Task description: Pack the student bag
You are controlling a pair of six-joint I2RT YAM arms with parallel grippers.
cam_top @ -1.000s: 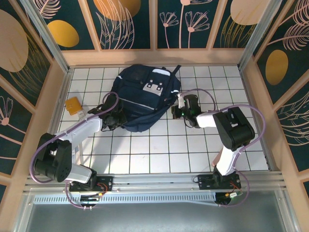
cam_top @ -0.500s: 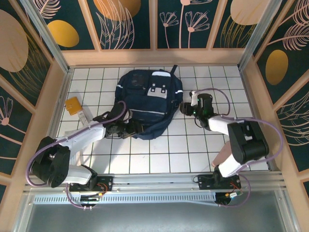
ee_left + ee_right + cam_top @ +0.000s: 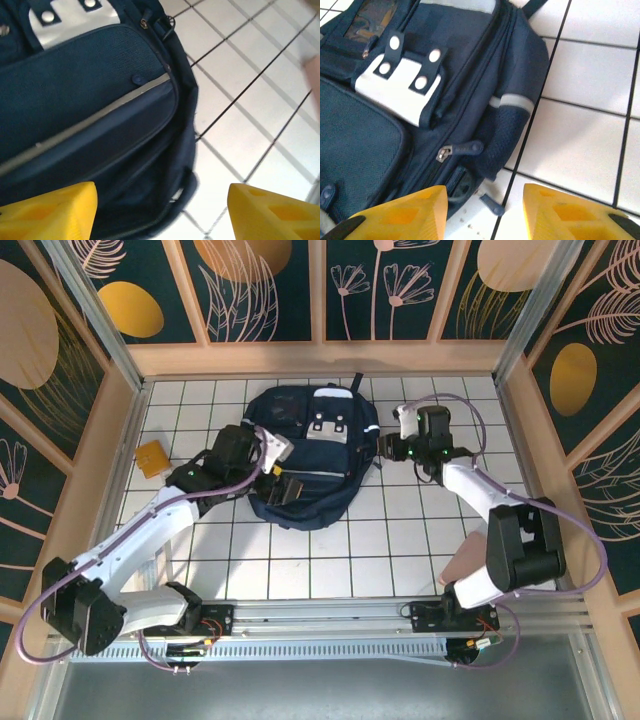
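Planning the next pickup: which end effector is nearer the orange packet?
Left. The left end effector is over the student bag, right of the orange packet; the right end effector is past the bag's right edge.

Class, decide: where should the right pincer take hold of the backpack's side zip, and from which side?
I'd grip the zip pull on the backpack, coming from over the white tiles where the right pincer hangs open: the tab lies pointing out toward it.
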